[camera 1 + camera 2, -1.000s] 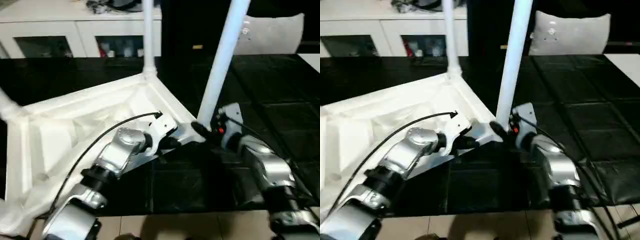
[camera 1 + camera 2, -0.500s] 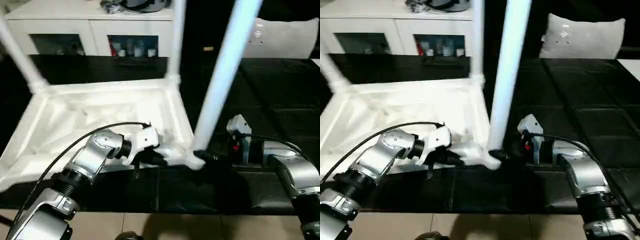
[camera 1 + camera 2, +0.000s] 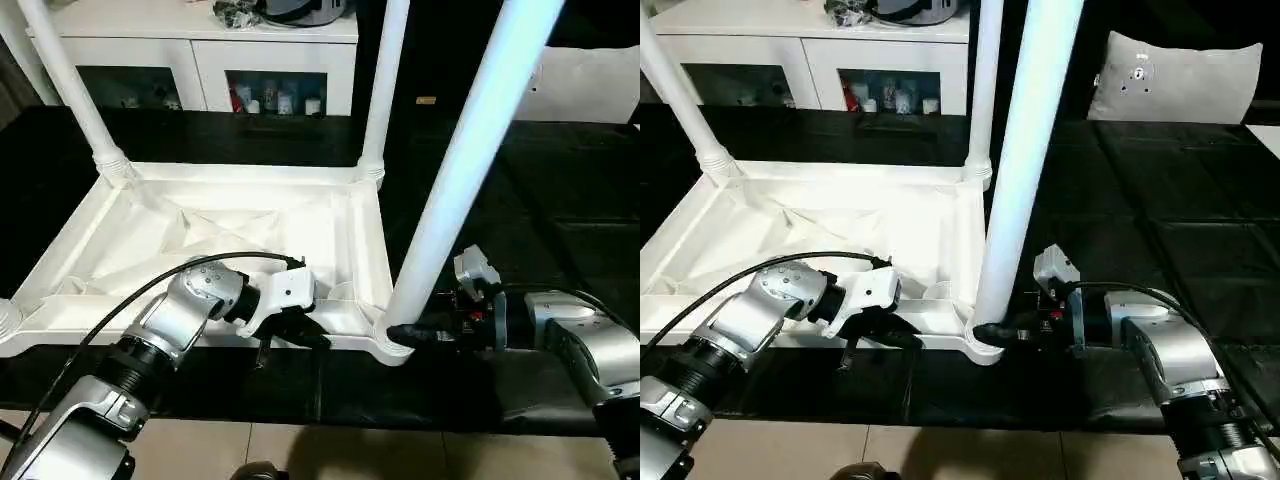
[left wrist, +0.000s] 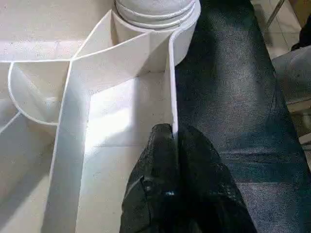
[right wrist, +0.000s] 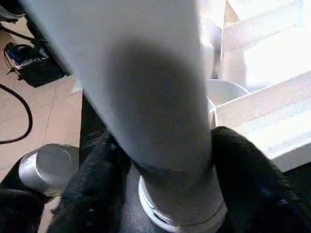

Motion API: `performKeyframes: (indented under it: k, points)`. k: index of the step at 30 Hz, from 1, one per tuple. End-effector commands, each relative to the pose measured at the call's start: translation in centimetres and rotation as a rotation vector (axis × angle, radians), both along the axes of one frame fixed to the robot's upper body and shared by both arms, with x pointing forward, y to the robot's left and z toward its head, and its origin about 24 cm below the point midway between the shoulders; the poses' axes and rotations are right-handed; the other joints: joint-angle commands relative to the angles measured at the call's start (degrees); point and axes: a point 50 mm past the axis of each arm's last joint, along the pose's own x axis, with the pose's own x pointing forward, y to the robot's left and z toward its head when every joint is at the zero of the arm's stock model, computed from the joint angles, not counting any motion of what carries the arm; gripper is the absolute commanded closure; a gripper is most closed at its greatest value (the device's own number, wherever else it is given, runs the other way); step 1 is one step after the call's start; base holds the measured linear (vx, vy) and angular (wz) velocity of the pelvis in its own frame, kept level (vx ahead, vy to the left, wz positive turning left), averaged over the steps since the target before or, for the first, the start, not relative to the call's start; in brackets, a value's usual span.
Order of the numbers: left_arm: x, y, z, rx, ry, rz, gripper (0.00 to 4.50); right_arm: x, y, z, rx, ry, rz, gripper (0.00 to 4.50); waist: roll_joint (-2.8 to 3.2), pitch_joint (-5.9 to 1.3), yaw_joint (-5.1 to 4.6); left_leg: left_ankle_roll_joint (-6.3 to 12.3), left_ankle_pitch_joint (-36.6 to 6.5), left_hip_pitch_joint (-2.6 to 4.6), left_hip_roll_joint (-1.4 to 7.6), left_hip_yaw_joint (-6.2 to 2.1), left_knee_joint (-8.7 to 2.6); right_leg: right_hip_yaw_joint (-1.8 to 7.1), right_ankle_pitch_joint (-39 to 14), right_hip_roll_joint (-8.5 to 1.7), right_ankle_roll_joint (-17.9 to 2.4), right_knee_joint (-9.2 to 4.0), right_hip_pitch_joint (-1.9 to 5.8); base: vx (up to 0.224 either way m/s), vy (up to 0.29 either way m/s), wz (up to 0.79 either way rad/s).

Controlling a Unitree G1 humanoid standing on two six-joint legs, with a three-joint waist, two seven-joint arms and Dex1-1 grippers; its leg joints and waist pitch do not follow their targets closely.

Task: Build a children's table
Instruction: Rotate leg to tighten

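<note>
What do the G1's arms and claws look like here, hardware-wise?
Both forearms are silver metal with ribbed black joint rings. The left arm carries a white wrist housing and a loose black cable looping over it. The right arm has a white wrist block with a small red spot. Each claw, left claw and right claw, has two black fingers.

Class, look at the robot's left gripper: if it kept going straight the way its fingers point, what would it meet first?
The left gripper is shut on the near side wall of the upturned table top. Straight ahead along that wall, it would probably first meet the corner socket holding the nearest leg.
</note>
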Motion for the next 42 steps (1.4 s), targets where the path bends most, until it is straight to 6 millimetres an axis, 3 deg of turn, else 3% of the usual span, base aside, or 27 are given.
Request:
performKeyframes:
  k: [1, 7, 13, 14, 16, 17, 21, 22, 24, 26, 28, 35, 39, 41, 42]
  points:
    - [-0.2, -0.6, 0.0, 0.038, -0.002, -0.069, 4.5, -0.4, 0.3, 0.2, 0.009, 0.022, 0.042, 2.18, -0.83, -3.64, -0.25, 2.37, -10.2, 0.81, 6.1, -2.67, -4.28, 4.08, -17.4, -5.73, -11.3, -4.24, 2.81, 0.0, 0.0, 0.0]
    - [-0.1, -1.1, 0.4, -0.018, 0.014, -0.031, 4.5, 0.4, 0.7, 0.1, 0.014, -0.001, -0.05, 2.41, -0.86, -3.39, -0.39, 1.77, -11.4, 0.84, 6.04, -2.74, -4.42, 4.03, -20.5, -5.81, -10.7, -4.62, 2.74, 0.0, 0.0, 0.0]
    - [1.9, -3.8, 1.0, -0.1, 0.017, 0.267, 4.5, 3.8, 2.8, -0.7, 0.002, -0.017, -0.444, 2.46, -0.86, -2.99, -2.28, -0.92, -16.2, 1.47, 5.43, -3.34, -4.49, 3.55, -32.3, -5.93, -6.6, -6.28, 2.32, 0.0, 0.0, 0.0]
    - [2.4, -4.5, 1.1, -0.122, 0.026, 0.353, 4.5, 4.4, 3.2, -0.8, 0.004, 0.002, -0.531, 2.48, -0.63, -2.93, -3.0, -1.41, -16.3, 1.12, 5.6, -3.59, -4.68, 3.35, -30.9, -5.63, -7.2, -5.93, 2.39, 0.0, 0.0, 0.0]
    - [3.0, -5.4, 1.1, -0.14, 0.028, 0.44, 4.5, 5.1, 3.7, -1.1, -0.015, 0.007, -0.622, 2.49, -0.85, -3.19, -3.81, -2.06, -16.6, 1.03, 5.64, -3.71, -4.72, 3.36, -28.3, -5.63, -7.6, -5.77, 2.46, 0.0, 0.0, 0.0]
    - [3.2, -5.8, 1.1, -0.142, 0.024, 0.476, 4.5, 5.5, 3.8, -1.3, -0.032, 0.006, -0.668, 2.49, -0.82, -3.31, -4.2, -1.8, -16.0, 0.55, 5.63, -3.81, -4.83, 3.34, -26.1, -5.72, -8.0, -5.63, 2.91, 0.0, 0.0, 0.0]
    - [4.1, -7.6, 1.2, -0.17, -0.002, 0.642, 4.5, 6.6, 4.3, -1.7, -0.025, 0.011, -0.844, 2.49, -1.09, -3.8, -4.75, 0.54, -11.4, 0.44, 5.16, -3.02, -4.23, 3.68, -17.3, -5.73, -10.9, -5.11, 2.99, 0.0, 0.0, 0.0]
    - [4.2, -7.7, 1.3, -0.171, -0.004, 0.643, 4.5, 6.6, 4.3, -1.7, -0.027, 0.003, -0.843, 2.49, -1.14, -3.79, -4.59, 1.59, -10.3, 0.47, 4.93, -2.84, -4.04, 3.64, -17.1, -5.67, -11.2, -5.22, 3.07, 0.0, 0.0, 0.0]
    - [4.1, -8.0, 1.4, -0.173, -0.008, 0.644, 4.5, 6.5, 4.4, -1.5, -0.029, -0.028, -0.828, 1.94, -1.19, -3.97, -4.16, 3.4, -7.6, 0.21, 4.86, -2.59, -3.85, 3.64, -14.5, -5.59, -11.3, -4.92, 3.33, 0.0, 0.0, 0.0]
    - [4.0, -8.0, 1.5, -0.173, -0.013, 0.62, 4.5, 6.4, 4.5, -1.2, 0.011, -0.033, -0.807, 1.74, -1.14, -4.11, -3.89, 5.26, -5.2, 0.1, 4.97, -2.59, -3.77, 3.48, -12.2, -5.42, -11.6, -4.57, 3.45, 0.0, 0.0, 0.0]
    - [3.9, -7.7, 1.4, -0.164, -0.029, 0.597, 4.5, 6.2, 4.3, -1.0, 0.027, -0.048, -0.79, 1.7, -0.87, -4.04, -3.78, 5.95, -4.8, 0.17, 5.19, -2.67, -3.87, 3.36, -11.6, -5.26, -12.0, -4.45, 3.33, 0.0, 0.0, 0.0]
    - [3.3, -5.9, 0.8, -0.117, -0.057, 0.484, 4.5, 5.5, 2.6, -0.3, 0.051, -0.13, -0.672, 0.99, -0.65, -3.74, -3.33, 4.35, -8.9, 0.53, 5.5, -2.69, -4.15, 3.44, -16.0, -5.38, -10.9, -5.02, 3.14, 0.0, 0.0, 0.0]
    - [2.4, -4.0, 0.3, -0.076, -0.05, 0.35, 4.5, 3.8, 1.1, 0.2, 0.004, -0.155, -0.451, 0.81, -0.59, -3.76, -2.82, 4.05, -9.6, 0.7, 5.77, -2.81, -4.33, 3.5, -16.0, -5.33, -10.5, -4.86, 3.19, 0.0, 0.0, 0.0]
    - [2.3, -3.7, 0.3, -0.071, -0.046, 0.334, 4.5, 3.6, 0.8, 0.2, -0.004, -0.157, -0.42, 0.48, -0.58, -3.68, -2.65, 4.21, -9.6, 0.68, 5.85, -2.7, -4.34, 3.66, -14.9, -5.41, -11.0, -4.71, 3.09, 0.0, 0.0, 0.0]
    - [1.9, -3.1, 0.4, -0.059, -0.042, 0.272, 4.5, 3.2, 0.3, 0.3, -0.027, -0.159, -0.373, 0.48, -1.17, -3.72, -2.48, 4.28, -9.5, 0.7, 5.76, -2.65, -4.28, 3.58, -15.4, -5.49, -11.2, -4.73, 3.17, 0.0, 0.0, 0.0]
